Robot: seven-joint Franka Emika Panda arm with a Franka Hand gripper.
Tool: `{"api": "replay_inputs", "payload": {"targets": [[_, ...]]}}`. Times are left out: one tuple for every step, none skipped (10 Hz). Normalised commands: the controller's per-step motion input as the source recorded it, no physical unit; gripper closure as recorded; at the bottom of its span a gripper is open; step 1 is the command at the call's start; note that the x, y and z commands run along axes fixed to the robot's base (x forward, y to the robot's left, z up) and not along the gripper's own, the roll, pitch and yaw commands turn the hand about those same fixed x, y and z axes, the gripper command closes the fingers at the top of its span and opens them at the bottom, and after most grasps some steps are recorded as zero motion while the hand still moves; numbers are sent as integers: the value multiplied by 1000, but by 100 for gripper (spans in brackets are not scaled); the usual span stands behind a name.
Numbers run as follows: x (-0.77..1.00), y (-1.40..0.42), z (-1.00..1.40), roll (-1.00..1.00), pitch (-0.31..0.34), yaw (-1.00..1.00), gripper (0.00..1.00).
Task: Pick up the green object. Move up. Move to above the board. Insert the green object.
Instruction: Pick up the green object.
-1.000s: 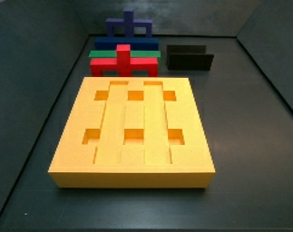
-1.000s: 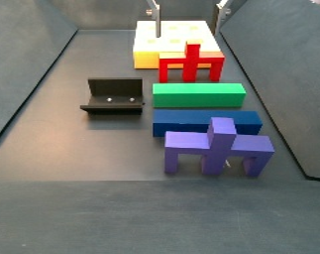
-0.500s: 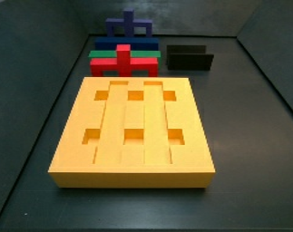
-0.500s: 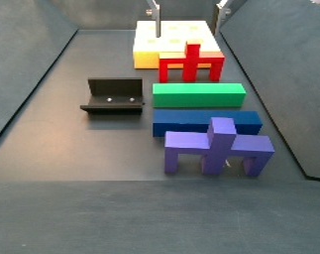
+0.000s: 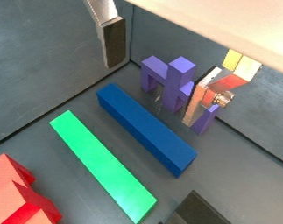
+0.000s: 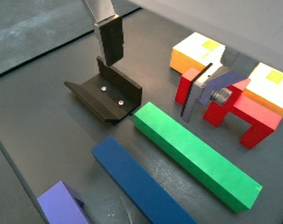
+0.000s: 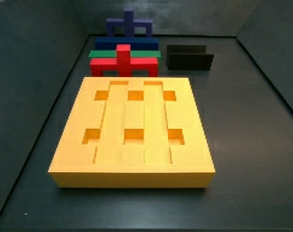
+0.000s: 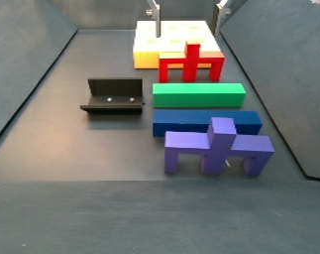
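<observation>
Gripper high above green bar, nothing held

Wrist views: gripper (image 5: 155, 66) hangs open and empty, one finger (image 6: 110, 39) showing as a plate, well above the floor. Green bar (image 5: 102, 164) lies flat beside the blue bar (image 5: 145, 128), parallel to it.

Side views: green bar (image 8: 199, 94) sits crosswise between red block (image 8: 190, 63) and blue bar, board (image 7: 134, 131) beyond

The gripper (image 6: 155, 74) is held well above the floor, fingers (image 6: 110, 39) spread apart, nothing gripped between them.
</observation>
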Motion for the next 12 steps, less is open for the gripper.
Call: {"api": "replay_inputs", "payload": {"targets": [[0, 0, -186, -11, -13, -11, 0], [0, 0, -137, -16, -7, 0, 0], [0, 0, -117, -34, -23, -3, 0], [0, 0, -86, -11, -26, -11, 0], [0, 0, -94, -21, -37, 0, 0], [0, 0, -91, -11, -27, 0, 0], [0, 0, -91, -10, -23, 0, 0], [0, 0, -91, -13, -13, 0, 0], [0, 0, -83, -13, -9, 0, 0], [0, 0, -17, 0, 0, 0, 0], [23, 0, 0, 0, 0, 0, 0], [54, 0, -246, -37, 0, 0, 0]]}}
